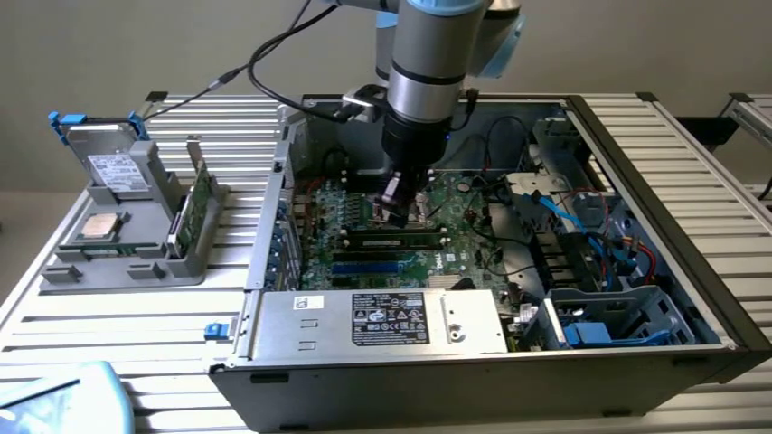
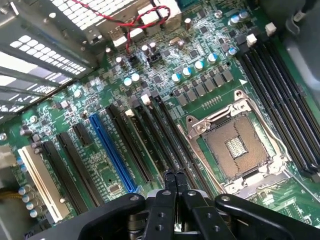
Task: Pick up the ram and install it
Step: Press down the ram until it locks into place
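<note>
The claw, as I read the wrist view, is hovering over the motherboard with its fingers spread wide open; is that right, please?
Not quite. The claw is shut, not wide open: the wrist view shows its two fingers pressed together. The rest holds, as it does hover over the motherboard.

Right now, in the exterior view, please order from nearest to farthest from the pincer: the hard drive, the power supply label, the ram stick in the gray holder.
From the pincer:
1. power supply label, inside the case.
2. ram stick, upright in the holder, on the exterior view's left.
3. hard drive, farthest left.
</note>
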You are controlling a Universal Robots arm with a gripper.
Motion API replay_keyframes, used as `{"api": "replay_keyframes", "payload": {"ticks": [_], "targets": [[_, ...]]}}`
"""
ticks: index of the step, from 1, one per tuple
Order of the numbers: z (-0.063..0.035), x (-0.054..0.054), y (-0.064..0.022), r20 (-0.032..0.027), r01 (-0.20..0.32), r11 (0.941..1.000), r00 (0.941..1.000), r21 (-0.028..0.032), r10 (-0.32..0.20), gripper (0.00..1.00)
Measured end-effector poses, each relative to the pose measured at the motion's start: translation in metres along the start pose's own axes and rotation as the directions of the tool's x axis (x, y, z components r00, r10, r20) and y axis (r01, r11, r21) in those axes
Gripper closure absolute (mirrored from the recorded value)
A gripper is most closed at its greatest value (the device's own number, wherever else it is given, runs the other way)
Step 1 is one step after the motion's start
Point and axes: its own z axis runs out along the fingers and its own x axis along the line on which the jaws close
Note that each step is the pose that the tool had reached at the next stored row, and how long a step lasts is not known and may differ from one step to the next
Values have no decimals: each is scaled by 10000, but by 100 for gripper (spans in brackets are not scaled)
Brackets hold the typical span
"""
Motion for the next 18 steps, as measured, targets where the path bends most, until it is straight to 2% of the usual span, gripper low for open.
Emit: {"api": "replay_keyframes", "payload": {"ticks": [5, 9, 13, 18], "targets": [[4, 0, 0, 53, -871, 9962, 9962, -60, 871, 90], [9, -1, -1, 92, -1567, 9876, 9876, -112, 1568, 90], [13, -1, -1, 127, -2270, 9737, 9738, -167, 2272, 90], [18, -1, -1, 164, -3116, 9499, 9499, -238, 3120, 90]]}}
